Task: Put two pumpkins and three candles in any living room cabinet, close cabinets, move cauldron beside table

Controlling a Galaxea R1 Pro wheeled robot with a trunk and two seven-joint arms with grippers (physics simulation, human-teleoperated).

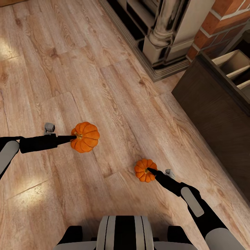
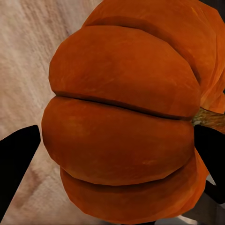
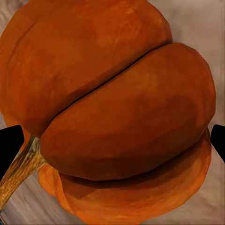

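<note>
Head view shows both arms extended over the plank floor, each claw grasping one pumpkin. The left claw holds the larger-looking pumpkin; the right claw holds the other pumpkin. Left wrist view shows a dark finger at each flank of the ribbed body.

The cabinet stands to the right, with open compartments visible at its top.

Risks, as judged:
- Contact appears limited to narrow fingertips on a rounded, ribbed skin; a fast swing could roll a pumpkin out.
- The right arm is nearest the cabinet; turning the base may strike its front panel.
- The fireplace surround restricts clearance ahead.
</note>
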